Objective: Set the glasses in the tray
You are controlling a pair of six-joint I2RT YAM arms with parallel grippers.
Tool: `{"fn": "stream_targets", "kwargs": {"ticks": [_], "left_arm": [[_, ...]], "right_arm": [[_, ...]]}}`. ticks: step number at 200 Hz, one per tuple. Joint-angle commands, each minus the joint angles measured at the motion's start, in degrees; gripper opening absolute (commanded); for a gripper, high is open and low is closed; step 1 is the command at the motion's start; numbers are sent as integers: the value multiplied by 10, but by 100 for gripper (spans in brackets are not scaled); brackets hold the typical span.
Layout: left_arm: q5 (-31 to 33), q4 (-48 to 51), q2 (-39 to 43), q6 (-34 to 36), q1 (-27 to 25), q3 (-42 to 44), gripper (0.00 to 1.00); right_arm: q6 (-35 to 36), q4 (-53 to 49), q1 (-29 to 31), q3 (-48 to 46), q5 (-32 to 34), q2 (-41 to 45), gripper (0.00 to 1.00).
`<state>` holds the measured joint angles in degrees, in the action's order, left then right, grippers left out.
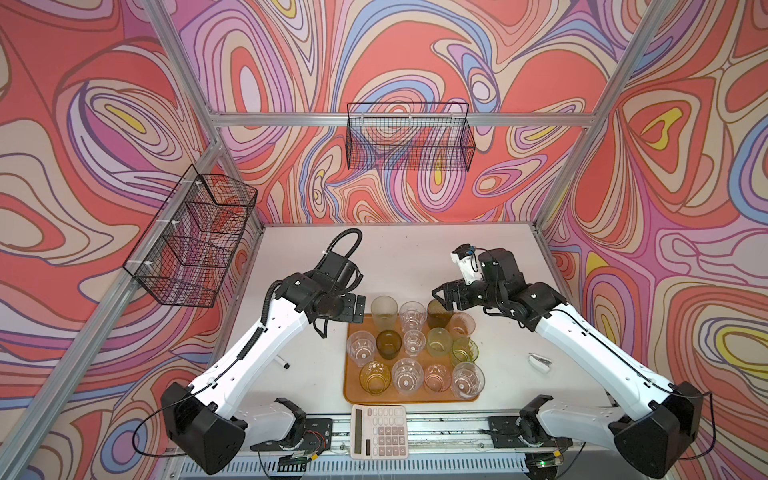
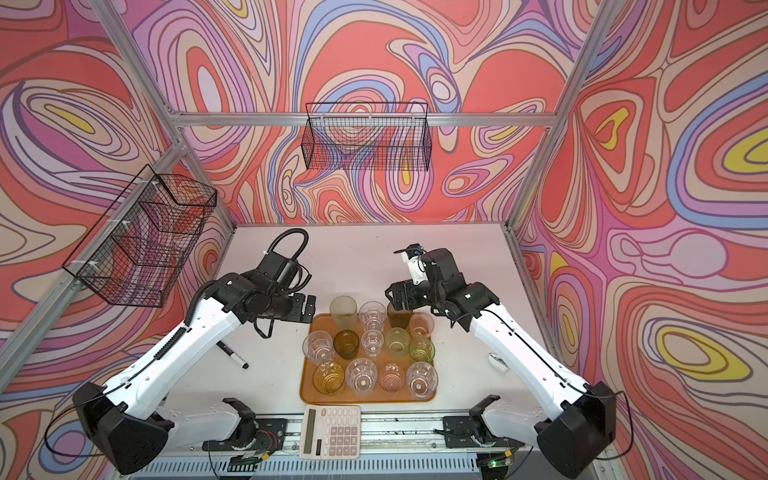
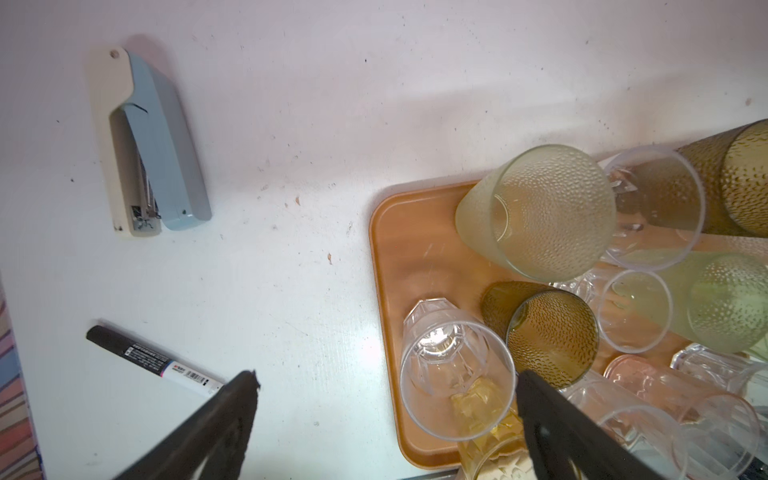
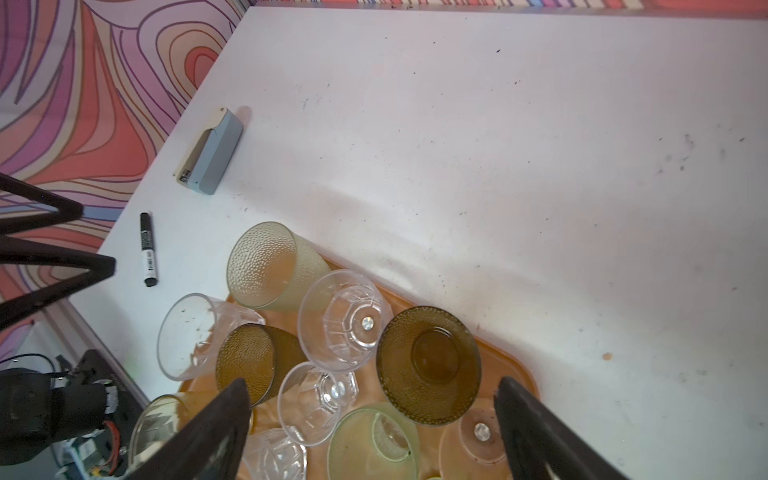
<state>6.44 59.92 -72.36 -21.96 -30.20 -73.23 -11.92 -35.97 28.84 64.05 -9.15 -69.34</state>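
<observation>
Well, I have both jaws wide and empty, since I judge the glasses (image 1: 407, 376) all stand packed inside the tray (image 1: 351, 392).

Glasses (image 1: 407, 376) pack the tray (image 1: 352, 391) with hardly a gap between, a marker (image 2: 233, 355) lies left of it, a stapler (image 1: 540, 360) right, a calculator (image 1: 378, 430) at its near edge; the far table (image 1: 407, 257) lies open.
</observation>
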Motion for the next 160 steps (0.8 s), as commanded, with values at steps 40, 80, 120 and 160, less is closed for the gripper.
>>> {"fn": "stream_targets", "kwargs": {"ticks": [40, 80, 120, 160], "left_arm": [[15, -82, 22, 72, 66, -17, 100], [9, -146, 6, 103, 107, -15, 100], [5, -240, -8, 134, 182, 39, 100], [53, -429, 21, 171, 216, 171, 100]], "right_arm": [[47, 28, -5, 42, 156, -26, 98], [84, 70, -25, 52, 193, -45, 98], [95, 122, -115, 43, 208, -58, 98], [69, 192, -214, -10, 227, -63, 99]]}}
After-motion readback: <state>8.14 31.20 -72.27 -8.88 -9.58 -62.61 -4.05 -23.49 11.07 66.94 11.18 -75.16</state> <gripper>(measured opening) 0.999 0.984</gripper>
